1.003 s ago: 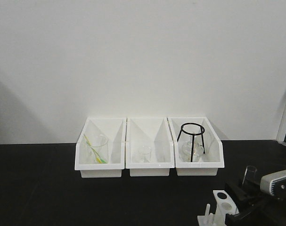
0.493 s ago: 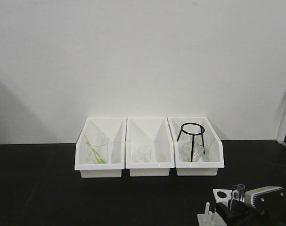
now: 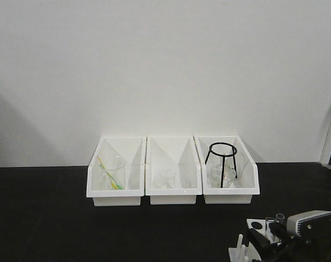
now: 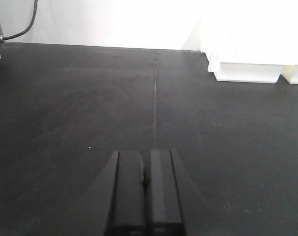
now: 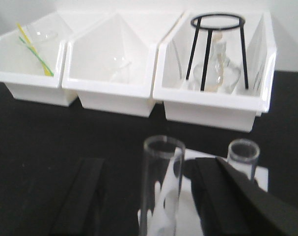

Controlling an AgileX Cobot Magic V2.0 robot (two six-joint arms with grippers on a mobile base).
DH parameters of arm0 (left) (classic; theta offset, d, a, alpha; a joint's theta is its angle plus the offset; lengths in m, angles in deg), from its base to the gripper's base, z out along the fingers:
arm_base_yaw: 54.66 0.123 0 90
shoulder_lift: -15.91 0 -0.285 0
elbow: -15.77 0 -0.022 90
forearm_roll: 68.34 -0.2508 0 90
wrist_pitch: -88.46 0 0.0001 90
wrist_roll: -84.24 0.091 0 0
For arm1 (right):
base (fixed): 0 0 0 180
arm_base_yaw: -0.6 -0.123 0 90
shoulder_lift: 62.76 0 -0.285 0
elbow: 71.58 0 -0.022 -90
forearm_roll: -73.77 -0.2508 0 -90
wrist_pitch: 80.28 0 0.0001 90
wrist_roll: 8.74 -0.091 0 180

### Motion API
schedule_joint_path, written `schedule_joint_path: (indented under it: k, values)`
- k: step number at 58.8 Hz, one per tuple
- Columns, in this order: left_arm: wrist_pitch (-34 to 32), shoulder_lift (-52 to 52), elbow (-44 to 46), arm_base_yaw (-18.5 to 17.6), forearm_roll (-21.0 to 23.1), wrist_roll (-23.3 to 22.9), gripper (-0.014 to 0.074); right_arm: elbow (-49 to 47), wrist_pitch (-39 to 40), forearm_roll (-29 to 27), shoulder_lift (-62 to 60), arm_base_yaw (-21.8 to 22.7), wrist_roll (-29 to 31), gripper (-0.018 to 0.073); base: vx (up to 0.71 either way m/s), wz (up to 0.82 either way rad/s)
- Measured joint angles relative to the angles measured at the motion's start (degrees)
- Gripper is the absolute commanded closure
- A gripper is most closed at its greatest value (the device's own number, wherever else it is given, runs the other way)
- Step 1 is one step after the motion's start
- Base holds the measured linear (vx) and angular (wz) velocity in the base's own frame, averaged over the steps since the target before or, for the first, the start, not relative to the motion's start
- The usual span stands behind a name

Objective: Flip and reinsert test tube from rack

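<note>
- Progress looks late: in our right wrist view a clear tube (image 5: 161, 184) stands upright, open mouth up, between the fingers (image 5: 82, 196) of our right gripper (image 5: 153, 196); its lower end seems to sit over the rack (image 5: 227, 177), though we cannot see whether it is fully down in a hole.
- Right claw: the jaws stand apart on either side of the tube with gaps showing, so we judge it released, not grasping.
- A second tube (image 5: 243, 153) stands in the rack just behind and to the right.
- From the front, the rack (image 3: 258, 225) sits at the table's near right corner, tube tops (image 3: 274, 220) poking up beside the right arm; three bins (image 3: 173, 191) sit well behind it.
- Left gripper (image 4: 145, 196): clenched on nothing, low over bare black table, well apart from the rack.
- What is left, as we judge it: confirm the tube is seated; back the right arm away without knocking it.
</note>
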Motion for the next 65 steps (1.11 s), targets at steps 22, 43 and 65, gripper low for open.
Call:
schedule_joint_path:
  k: [22, 43, 65]
  values:
    - [0.0, 0.0, 0.0, 0.0, 0.0, 0.0, 0.0603, 0.0, -19.9, 12.5, -34.4, 0.0, -16.1, -0.0004, 0.0, 0.0]
    - [0.0, 0.0, 0.0, 0.0, 0.0, 0.0, 0.0603, 0.2, -39.0, 15.2, -55.0, 0.0, -26.6, -0.0004, 0.0, 0.0]
    - [0.0, 0.0, 0.0, 0.0, 0.0, 0.0, 0.0603, 0.2, -39.4, 15.2, -58.3, 0.0, -26.7, -0.0004, 0.0, 0.0]
